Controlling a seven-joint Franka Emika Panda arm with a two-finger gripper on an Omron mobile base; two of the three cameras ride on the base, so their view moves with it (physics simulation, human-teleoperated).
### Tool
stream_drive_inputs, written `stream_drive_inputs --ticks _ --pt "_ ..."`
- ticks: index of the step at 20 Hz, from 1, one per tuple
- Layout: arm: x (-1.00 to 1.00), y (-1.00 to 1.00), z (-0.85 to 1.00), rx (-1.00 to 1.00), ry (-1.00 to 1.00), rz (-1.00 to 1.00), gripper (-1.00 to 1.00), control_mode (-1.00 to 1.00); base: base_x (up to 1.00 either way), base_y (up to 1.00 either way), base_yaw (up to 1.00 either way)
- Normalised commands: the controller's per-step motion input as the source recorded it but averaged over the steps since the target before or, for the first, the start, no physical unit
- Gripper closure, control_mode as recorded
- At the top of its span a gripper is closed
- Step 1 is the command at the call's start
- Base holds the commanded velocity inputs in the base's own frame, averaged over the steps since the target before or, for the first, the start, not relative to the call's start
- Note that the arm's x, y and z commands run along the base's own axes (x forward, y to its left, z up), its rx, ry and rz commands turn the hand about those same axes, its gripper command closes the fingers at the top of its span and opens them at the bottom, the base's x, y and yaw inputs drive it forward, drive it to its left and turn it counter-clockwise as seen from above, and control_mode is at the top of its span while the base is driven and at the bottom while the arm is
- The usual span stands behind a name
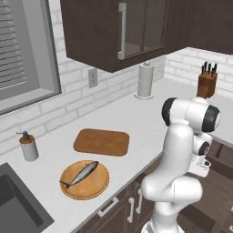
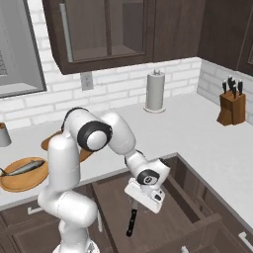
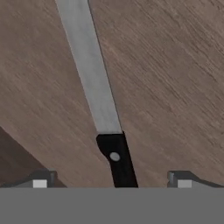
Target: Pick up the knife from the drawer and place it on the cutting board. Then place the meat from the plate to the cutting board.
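The drawer (image 2: 168, 222) stands pulled open below the counter, and the knife (image 2: 132, 221) lies on its wooden floor (image 3: 175, 87). In the hand view its grey blade (image 3: 89, 70) runs upward from the black handle (image 3: 117, 159). My gripper (image 2: 135, 204) hangs open just above the knife, its fingertips (image 3: 41, 179) on either side of the handle without touching it. The brown cutting board (image 1: 101, 142) lies on the counter. Next to it, the meat, a small silvery fish (image 1: 81, 174), rests on the round tan plate (image 1: 91, 191).
A paper towel roll (image 1: 145, 80) and a knife block (image 1: 207, 82) stand at the back of the counter. A soap dispenser (image 1: 28, 147) stands by the sink (image 1: 16, 209). The drawer's side walls (image 2: 195, 197) flank my hand. Dark cabinets hang overhead.
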Motion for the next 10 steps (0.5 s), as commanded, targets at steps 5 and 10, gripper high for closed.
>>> stream_drive_inputs --ticks 5,10 --pt "0.17 0.00 -0.33 -0.02 0.02 -0.01 -1.00 -1.00 0.00 0.00 0.00" --pt "0.06 0.04 -0.47 -0.08 0.00 0.00 -1.00 -1.00 0.00 0.00 0.00"
